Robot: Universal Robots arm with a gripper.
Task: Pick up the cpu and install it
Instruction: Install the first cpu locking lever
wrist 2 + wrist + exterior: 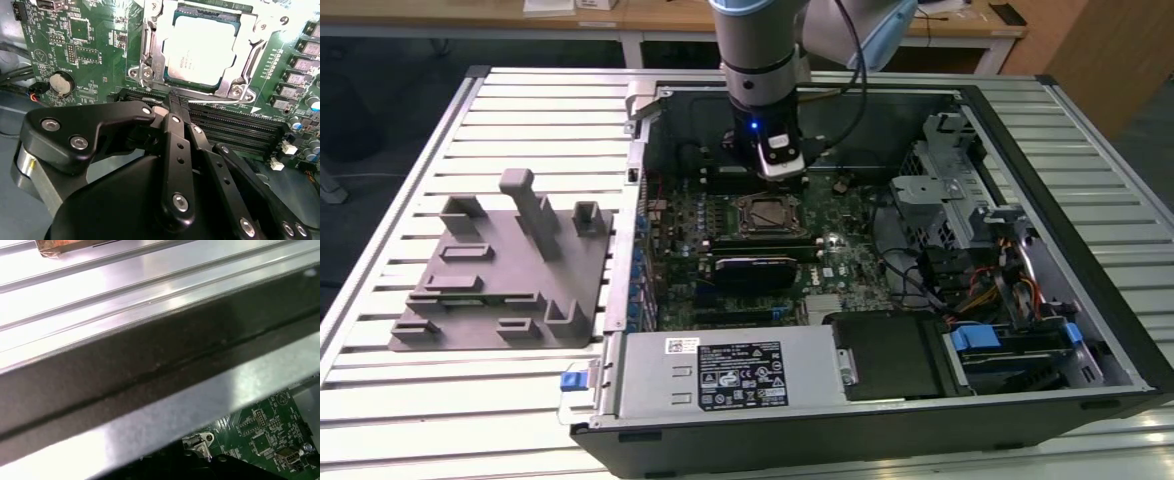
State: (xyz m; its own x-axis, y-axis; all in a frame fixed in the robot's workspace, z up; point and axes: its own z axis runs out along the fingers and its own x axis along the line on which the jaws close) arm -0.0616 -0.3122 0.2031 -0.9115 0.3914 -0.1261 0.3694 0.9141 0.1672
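Cpu [200, 47] seated in socket; gripper [176, 102] apparently closed, empty.

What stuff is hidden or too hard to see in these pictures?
1. Second wrist view: glare whitens the cpu, so its top markings are faint and hard to read.
2. Second wrist view: the end effector covers part of the memory slots.
3. First wrist view: the case wall hides most of the motherboard.
4. Exterior view: the cpu is too small to tell whether it sits flat.

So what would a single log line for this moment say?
stage: install | pale silver square cpu: seated in metal-framed socket | gripper: jaws shut, empty, just off socket edge | green motherboard: exposed
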